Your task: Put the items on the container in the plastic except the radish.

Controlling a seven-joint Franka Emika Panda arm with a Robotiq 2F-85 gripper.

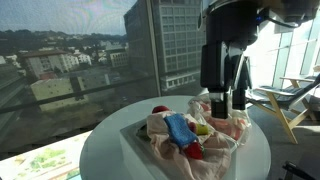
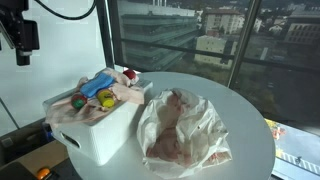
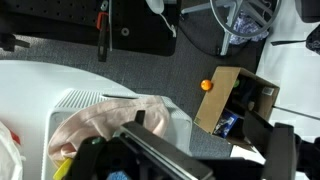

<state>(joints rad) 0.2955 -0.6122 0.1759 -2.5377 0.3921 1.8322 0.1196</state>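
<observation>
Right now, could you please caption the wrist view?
End effector above the white container; cardboard box and orange ball on the floor.

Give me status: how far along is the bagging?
Done: nothing visible; the blue item and yellow one sit on the container. In hand: nothing; gripper hangs open above it. Left: every transfer into the bag, which lies beside the container.

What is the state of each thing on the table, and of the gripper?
gripper: open, holding nothing, raised
container: upright on the table, loaded on top
plastic bag: crumpled, lying on the table beside the container
blue item: lying on the container, not yet moved
</observation>
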